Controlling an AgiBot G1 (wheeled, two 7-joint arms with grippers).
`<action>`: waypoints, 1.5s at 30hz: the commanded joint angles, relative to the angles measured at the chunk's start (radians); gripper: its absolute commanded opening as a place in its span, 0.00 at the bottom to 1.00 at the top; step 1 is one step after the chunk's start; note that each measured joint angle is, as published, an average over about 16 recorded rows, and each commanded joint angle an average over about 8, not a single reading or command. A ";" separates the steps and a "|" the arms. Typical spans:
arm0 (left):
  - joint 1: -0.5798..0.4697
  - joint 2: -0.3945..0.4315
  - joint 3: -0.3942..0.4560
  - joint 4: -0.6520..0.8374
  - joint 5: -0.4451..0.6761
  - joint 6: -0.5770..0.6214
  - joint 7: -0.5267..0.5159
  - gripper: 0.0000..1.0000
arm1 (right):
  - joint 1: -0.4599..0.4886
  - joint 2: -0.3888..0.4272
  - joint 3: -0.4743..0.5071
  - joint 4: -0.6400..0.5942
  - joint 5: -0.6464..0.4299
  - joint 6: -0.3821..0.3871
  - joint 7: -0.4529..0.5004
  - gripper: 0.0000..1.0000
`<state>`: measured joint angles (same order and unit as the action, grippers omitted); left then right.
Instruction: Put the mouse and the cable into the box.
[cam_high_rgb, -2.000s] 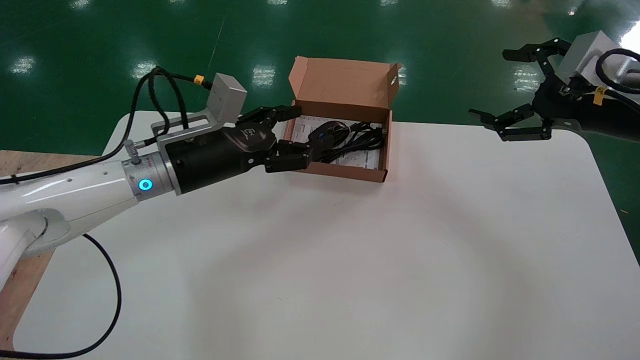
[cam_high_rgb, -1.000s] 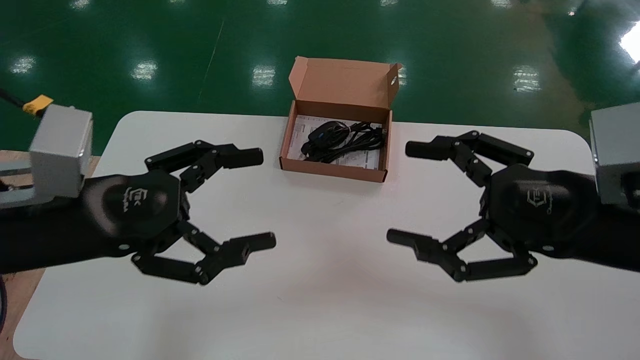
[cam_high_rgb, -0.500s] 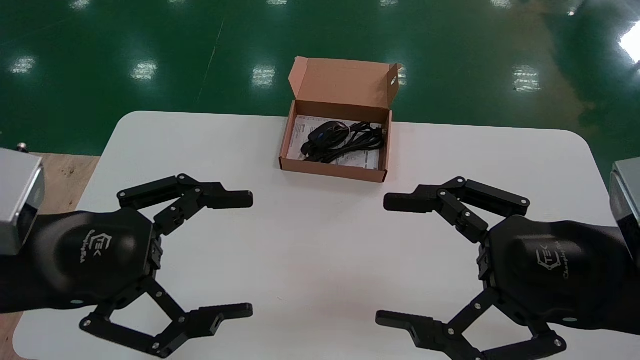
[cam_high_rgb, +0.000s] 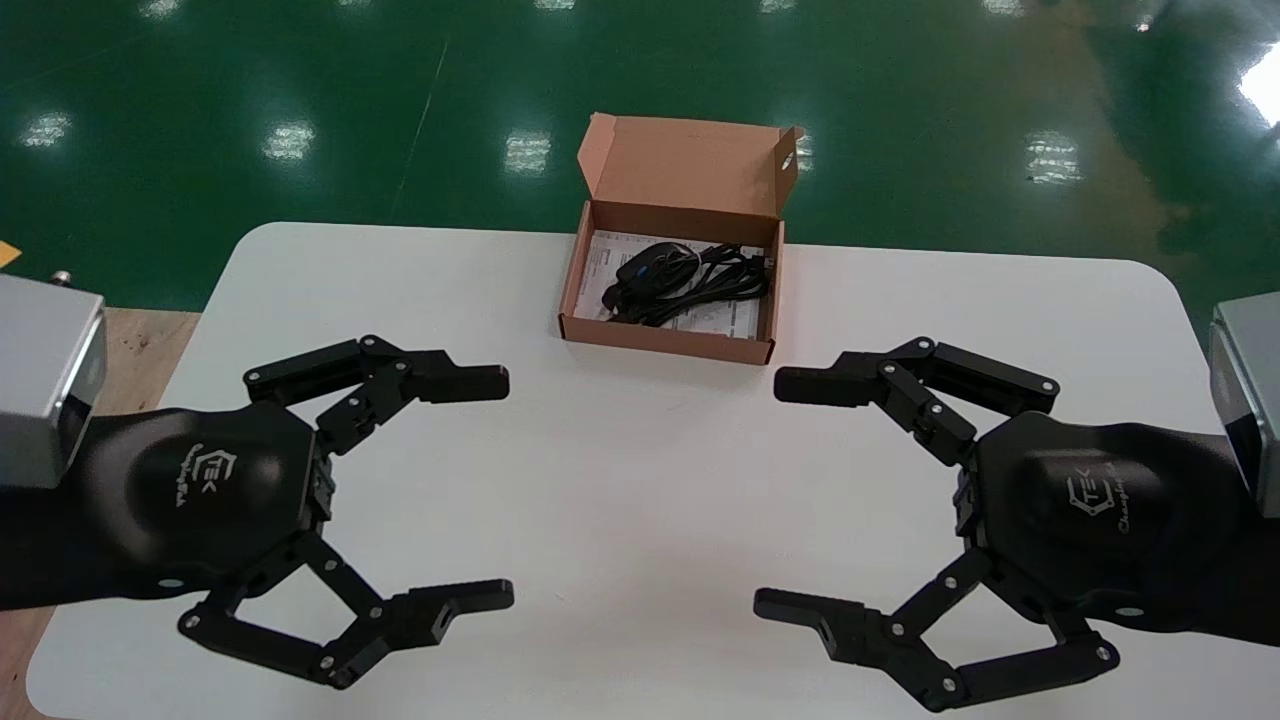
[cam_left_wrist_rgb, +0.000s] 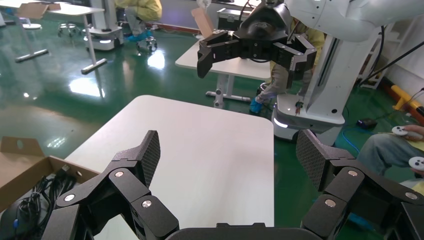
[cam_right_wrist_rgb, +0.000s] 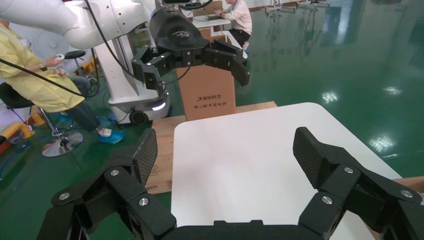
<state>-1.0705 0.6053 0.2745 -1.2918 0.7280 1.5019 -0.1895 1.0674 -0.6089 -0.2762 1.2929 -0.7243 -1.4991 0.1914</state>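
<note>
Showing left claw (cam_high_rgb: 495, 490) and right claw (cam_high_rgb: 780, 495) spread wide and empty above the near part of the white desk (cam_high_rgb: 640, 450), fingertips facing each other. Sitting marginally higher in the head view than half a second ago. Farther off, unmoved at the desk's far edge: open cardboard box (cam_high_rgb: 668, 341) holding black mouse (cam_high_rgb: 645, 265) and bundled black cable (cam_high_rgb: 718, 280) on a printed sheet.

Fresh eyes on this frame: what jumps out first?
The left gripper and right gripper fill the foreground over the white table, facing each other, fingers spread wide, both empty. Past them, at the table's far edge, the open cardboard box holds the black mouse and bundled cable.
</note>
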 joint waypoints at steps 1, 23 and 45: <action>-0.001 0.001 0.001 0.002 0.001 -0.001 0.000 1.00 | 0.001 0.000 -0.001 -0.002 -0.001 0.001 -0.001 1.00; -0.003 0.005 0.005 0.007 0.002 -0.006 0.002 1.00 | 0.007 -0.002 -0.003 -0.009 -0.006 0.003 -0.004 1.00; -0.004 0.006 0.006 0.009 0.003 -0.007 0.002 1.00 | 0.008 -0.003 -0.004 -0.011 -0.007 0.005 -0.006 1.00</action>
<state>-1.0748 0.6117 0.2801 -1.2830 0.7306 1.4946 -0.1872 1.0754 -0.6115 -0.2801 1.2821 -0.7316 -1.4947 0.1859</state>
